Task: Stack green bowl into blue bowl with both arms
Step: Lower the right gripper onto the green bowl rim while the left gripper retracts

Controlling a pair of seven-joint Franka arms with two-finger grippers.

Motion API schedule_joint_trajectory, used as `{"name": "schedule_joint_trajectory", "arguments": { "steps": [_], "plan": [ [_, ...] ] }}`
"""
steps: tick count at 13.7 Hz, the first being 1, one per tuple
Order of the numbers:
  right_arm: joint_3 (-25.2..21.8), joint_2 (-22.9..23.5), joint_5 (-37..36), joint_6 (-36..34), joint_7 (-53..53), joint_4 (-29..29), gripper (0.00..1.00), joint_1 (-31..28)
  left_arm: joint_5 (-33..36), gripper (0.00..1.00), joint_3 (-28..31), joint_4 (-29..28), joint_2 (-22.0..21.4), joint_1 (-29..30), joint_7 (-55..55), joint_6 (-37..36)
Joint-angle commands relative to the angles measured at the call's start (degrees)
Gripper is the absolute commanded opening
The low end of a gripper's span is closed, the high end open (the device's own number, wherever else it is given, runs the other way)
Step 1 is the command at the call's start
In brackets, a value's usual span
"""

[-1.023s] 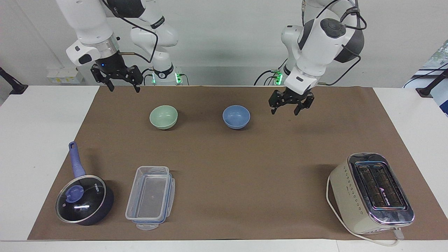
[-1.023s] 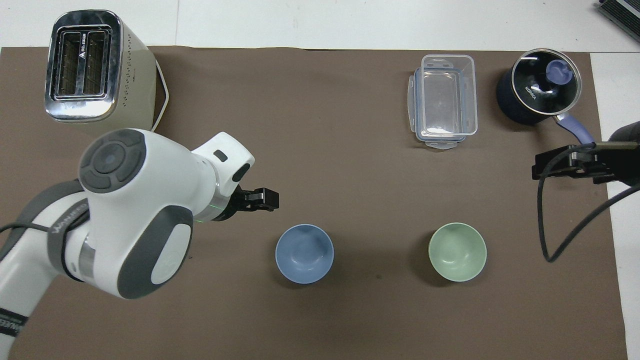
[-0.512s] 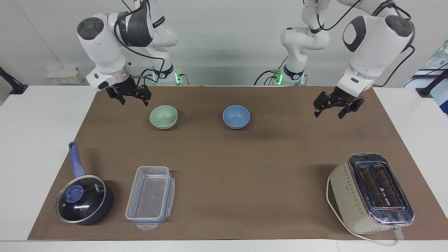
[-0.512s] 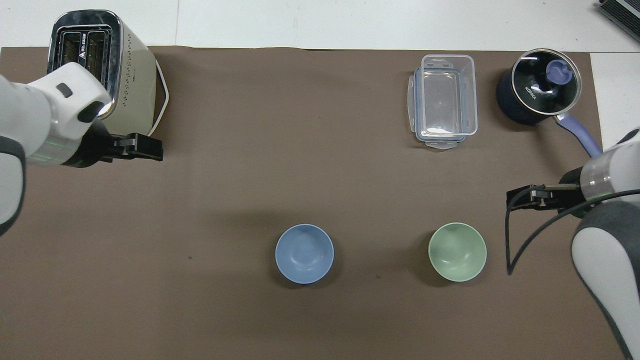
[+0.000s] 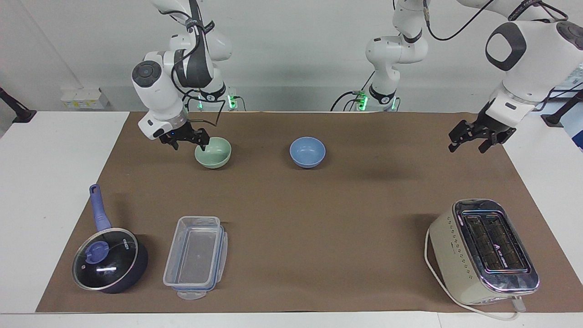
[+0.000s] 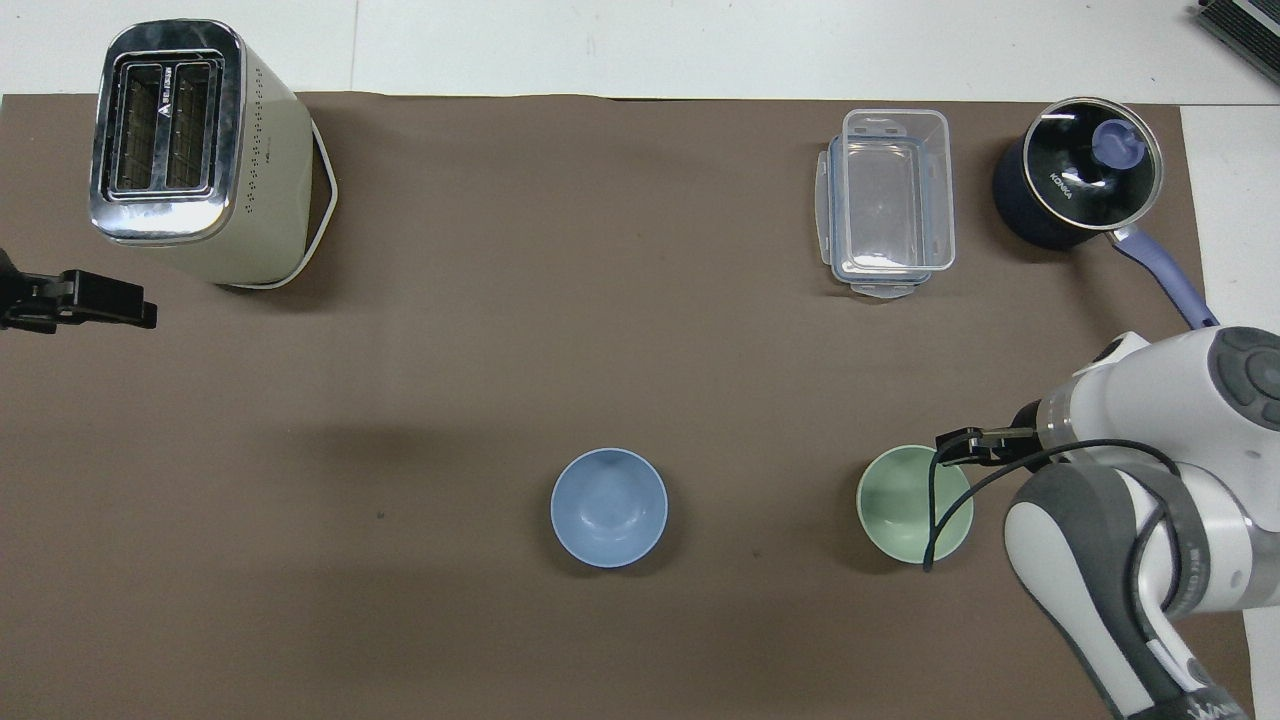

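The right arm's black cable (image 6: 935, 520) hides a thin strip of the green bowl (image 6: 905, 505). The left gripper (image 6: 95, 305), beside the toaster (image 6: 190, 140), is cut off by the picture's edge.

2 bowls (image 5: 212, 152), 1 saucepan (image 5: 110, 259), 1 clear container (image 5: 196, 256), 1 toaster (image 5: 483, 250), 2 arms (image 5: 159, 98).

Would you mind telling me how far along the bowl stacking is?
Nothing is stacked yet: the green bowl and blue bowl sit apart. In hand: the right tool, open, is at the green bowl's rim. The left tool waits, open. Grasping, lifting and stacking remain.
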Motion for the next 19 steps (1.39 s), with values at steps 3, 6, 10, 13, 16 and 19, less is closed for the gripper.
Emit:
{"name": "schedule_joint_trajectory", "arguments": {
  "steps": [3, 6, 10, 13, 16, 19],
  "plan": [
    [0.0, -1.6, 0.8, 8.6, -3.6, -8.7, 1.0, -0.3, 4.2, 1.0, -1.4, 7.3, 1.2, -0.6, -2.2, -7.9],
    [0.0, -1.4, 0.8, 10.2, -4.0, -10.3, 0.98, -0.4, 4.1, 1.0, -1.5, 10.1, 1.1, -1.0, -2.3, -11.9],
    [0.0, -0.9, 0.9, 12.7, -4.0, -12.3, 0.92, -0.6, 4.1, 1.0, -1.7, 9.6, 0.7, -1.9, -2.4, -11.4],
    [0.0, -0.8, 0.9, 13.2, -4.2, -13.0, 0.87, -0.9, 3.9, 1.0, -1.7, 10.6, 1.2, -1.6, -2.4, -16.4],
    [0.0, -0.8, 0.9, 13.2, -4.8, -13.7, 0.78, -1.1, 3.6, 1.0, -1.8, 11.1, 1.0, -1.9, -3.0, -16.3],
    [0.0, -0.8, 3.6, 13.1, -6.6, -13.7, 0.61, -1.1, 3.6, 1.0, -1.8, 10.4, 0.5, -1.4, -3.0, -16.6]
  ]
}}
